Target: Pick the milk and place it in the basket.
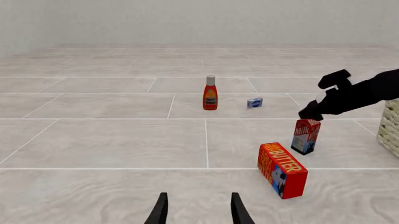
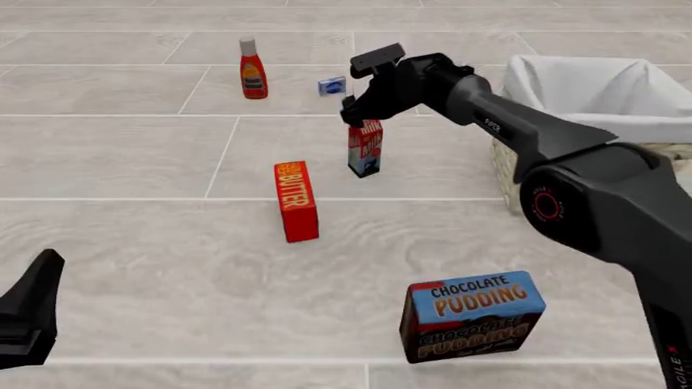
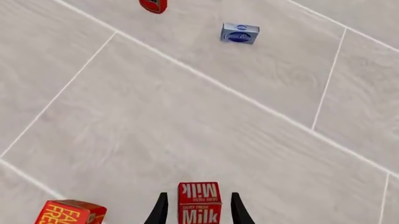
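Between my right pincer's [image 3: 197, 209] spread fingers stands the milk [image 2: 365, 147], upright on the tiled table [image 2: 130, 243], its red gable top just under my wrist; whether the pads touch it I cannot tell. The butter box [image 2: 295, 200] stands near it on my left, the basket [image 2: 605, 97] off to its right. My left pincer [image 1: 198, 210] hangs spread, holding nothing, well apart from the carton.

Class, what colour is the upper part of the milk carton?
Red with white lettering, clearest in the right wrist view: milk carton.
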You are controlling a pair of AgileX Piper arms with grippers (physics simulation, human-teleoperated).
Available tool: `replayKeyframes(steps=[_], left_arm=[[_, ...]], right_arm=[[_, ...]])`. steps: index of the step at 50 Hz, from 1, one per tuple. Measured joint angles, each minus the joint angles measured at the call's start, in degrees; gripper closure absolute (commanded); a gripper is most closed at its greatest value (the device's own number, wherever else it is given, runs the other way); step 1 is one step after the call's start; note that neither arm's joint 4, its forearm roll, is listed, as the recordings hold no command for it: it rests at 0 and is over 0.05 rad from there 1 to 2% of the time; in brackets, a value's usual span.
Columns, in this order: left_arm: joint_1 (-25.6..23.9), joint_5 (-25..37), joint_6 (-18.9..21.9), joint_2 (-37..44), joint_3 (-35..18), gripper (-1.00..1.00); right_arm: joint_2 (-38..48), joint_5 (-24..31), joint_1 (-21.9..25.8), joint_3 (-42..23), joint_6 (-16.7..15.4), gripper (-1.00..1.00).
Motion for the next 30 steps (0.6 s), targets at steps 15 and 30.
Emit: replayKeyframes(steps=[15,30], left_arm=[[0.0,0.0,0.0,0.0,0.0,-1.0],[0.0,0.0,0.0,0.0,0.0,-1.0]], right_arm=[[3.0,-0.1,-0.5,-1.3,0.8,-1.0],[5.5,0.0,-0.5,-2.3,1.8,-1.0]])
